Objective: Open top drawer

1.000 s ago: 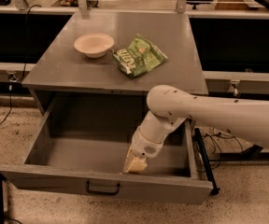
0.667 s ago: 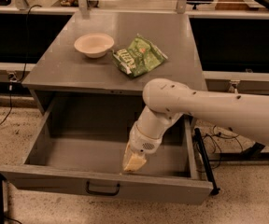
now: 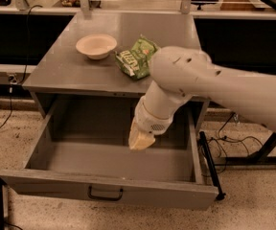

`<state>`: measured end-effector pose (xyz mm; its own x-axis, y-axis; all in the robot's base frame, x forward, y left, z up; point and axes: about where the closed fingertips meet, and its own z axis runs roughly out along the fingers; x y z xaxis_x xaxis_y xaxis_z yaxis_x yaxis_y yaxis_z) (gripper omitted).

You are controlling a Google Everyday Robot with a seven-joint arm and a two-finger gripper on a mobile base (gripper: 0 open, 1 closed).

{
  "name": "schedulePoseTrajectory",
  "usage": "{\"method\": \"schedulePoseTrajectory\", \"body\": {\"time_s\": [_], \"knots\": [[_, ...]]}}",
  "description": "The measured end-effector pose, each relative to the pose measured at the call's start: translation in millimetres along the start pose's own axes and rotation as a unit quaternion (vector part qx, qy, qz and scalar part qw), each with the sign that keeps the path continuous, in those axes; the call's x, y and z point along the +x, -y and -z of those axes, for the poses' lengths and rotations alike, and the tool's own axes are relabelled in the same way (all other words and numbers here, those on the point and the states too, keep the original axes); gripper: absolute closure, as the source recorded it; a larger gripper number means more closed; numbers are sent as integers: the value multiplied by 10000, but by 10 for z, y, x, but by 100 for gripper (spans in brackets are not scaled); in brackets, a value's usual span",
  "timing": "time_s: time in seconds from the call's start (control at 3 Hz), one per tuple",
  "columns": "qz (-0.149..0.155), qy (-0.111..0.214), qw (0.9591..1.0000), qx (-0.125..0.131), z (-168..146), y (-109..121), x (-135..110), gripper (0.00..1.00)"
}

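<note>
The top drawer is a wide grey metal box standing pulled far out of the cabinet, its inside bare. A small black loop handle sits at the centre of its front. My gripper hangs above the drawer's inside, right of centre, well behind and above the handle and touching nothing. The white arm reaches in from the right and hides part of the drawer's back right corner.
On the grey cabinet top stand a cream bowl and a green snack bag. A black rail runs along the drawer's right side. Cables lie on the speckled floor at the right.
The arm has risen and shifted back toward the cabinet, lifting the gripper higher above the drawer floor. The drawer has stayed pulled out.
</note>
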<state>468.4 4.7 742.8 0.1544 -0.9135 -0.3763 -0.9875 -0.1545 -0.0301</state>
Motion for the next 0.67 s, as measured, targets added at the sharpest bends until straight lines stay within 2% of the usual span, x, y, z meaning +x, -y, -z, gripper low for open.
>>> {"method": "schedulePoseTrajectory", "body": {"time_s": [0.33, 0.67], "knots": [[128, 103, 9995, 278, 377, 106, 15, 87], [181, 123, 9993, 310, 414, 120, -13, 64]]}}
